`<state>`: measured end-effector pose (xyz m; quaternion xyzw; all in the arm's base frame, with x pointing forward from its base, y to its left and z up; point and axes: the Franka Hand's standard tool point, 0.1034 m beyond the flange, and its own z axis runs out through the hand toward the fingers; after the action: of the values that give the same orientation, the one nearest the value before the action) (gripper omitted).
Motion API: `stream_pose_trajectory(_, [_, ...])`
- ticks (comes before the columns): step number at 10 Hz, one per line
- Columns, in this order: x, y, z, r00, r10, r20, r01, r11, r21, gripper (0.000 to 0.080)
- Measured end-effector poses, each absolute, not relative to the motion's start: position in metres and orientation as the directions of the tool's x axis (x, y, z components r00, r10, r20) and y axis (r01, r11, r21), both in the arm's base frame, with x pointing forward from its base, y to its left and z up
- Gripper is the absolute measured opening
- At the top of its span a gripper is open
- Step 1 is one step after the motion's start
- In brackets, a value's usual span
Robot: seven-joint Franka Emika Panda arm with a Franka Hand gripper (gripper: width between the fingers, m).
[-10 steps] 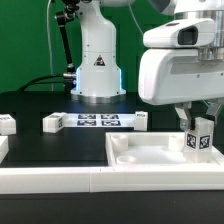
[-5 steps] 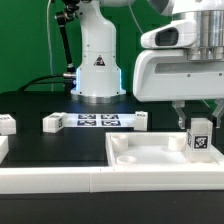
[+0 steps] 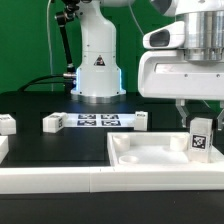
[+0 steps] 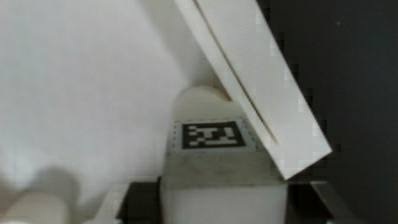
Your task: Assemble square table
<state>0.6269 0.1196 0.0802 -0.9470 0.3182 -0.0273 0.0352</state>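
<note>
The square table top [image 3: 150, 158] is a large white tray with a raised rim, lying at the front on the exterior view's right. My gripper [image 3: 199, 122] is shut on a white tagged leg [image 3: 200, 137], held upright over the top's corner on the exterior view's right. In the wrist view the leg [image 4: 222, 150] sits between my fingers [image 4: 135, 203], close against the top's rim [image 4: 249, 70]. Whether the leg touches the top's floor [image 4: 89, 90] I cannot tell. Three more legs lie on the black table [image 3: 7, 124] [image 3: 52, 122] [image 3: 143, 120].
The marker board [image 3: 98, 120] lies flat between two of the loose legs, in front of the robot base [image 3: 97, 65]. A long white rail [image 3: 60, 180] borders the black surface at the front.
The hand turned almost in place. The leg stays in the grip at nearly the same spot over the corner.
</note>
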Motion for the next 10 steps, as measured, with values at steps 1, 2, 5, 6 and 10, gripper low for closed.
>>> stream_pose_trajectory(1, [0.6274, 0.1185, 0.0803, 0.723, -0.691, 0.019, -0.687, -0.721, -0.094, 0.0294])
stream_pose_trajectory(2, [0.6274, 0.1188, 0.0804, 0.638, -0.770, 0.005, -0.766, -0.636, -0.098, 0.0294])
stream_pose_trajectory(5, [0.6278, 0.1183, 0.0806, 0.573, -0.820, -0.010, -0.816, -0.569, -0.098, 0.0294])
stream_pose_trajectory(6, [0.6279, 0.1187, 0.0806, 0.576, -0.818, -0.009, -0.814, -0.572, -0.099, 0.0294])
stream_pose_trajectory(10, [0.6276, 0.1208, 0.0804, 0.672, -0.741, 0.004, -0.737, -0.669, -0.100, 0.0613])
